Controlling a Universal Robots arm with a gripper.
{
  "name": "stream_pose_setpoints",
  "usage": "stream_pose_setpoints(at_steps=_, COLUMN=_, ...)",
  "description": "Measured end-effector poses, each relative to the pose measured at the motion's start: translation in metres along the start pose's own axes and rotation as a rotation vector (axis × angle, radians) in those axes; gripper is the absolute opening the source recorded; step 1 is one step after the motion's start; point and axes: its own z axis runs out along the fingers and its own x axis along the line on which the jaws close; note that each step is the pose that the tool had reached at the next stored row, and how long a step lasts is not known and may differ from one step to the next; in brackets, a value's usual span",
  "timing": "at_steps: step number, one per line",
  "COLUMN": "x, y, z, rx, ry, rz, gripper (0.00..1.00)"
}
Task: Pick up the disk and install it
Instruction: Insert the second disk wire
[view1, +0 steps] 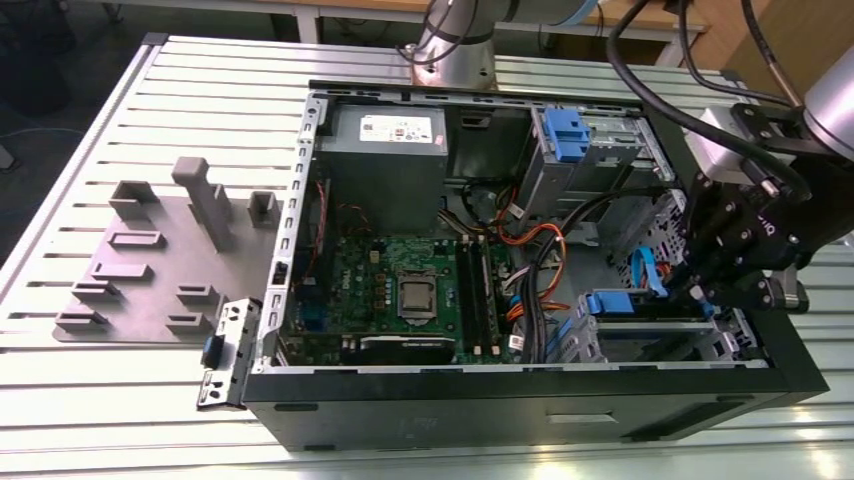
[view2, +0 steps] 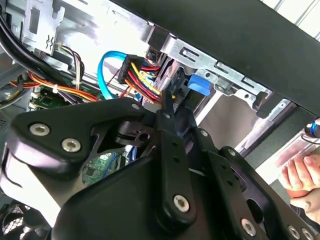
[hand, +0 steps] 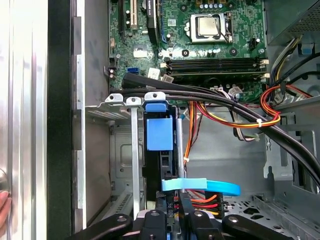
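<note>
Your exterior view looks down from above at the whole open computer case (view1: 534, 250) lying on the counter (view1: 94, 390). Both wrist views sit close inside it, behind the gripper linkage, and share the blue-tabbed drive bay (hand: 159, 132) and its cables with the exterior view.

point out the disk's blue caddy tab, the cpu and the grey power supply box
disk (hand: 159, 133): first wrist view, on its blue caddy tab, in the drive bay.
cpu (view1: 412, 296): exterior view, on its metal lid.
grey power supply box (view1: 387, 140): exterior view, on its top face.
</note>
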Motion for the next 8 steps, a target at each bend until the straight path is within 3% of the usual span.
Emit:
stream_pose_setpoints(at_steps=3, x=0.0001, y=0.0004, z=-0.0053, rx=0.0000, ry=-0.0004, rz=0.000, gripper=0.24)
stream_pose_setpoints(at_steps=8, x=0.0005, y=0.0014, z=-0.0195, rx=0.0000, ry=-0.0004, rz=0.000, gripper=0.24)
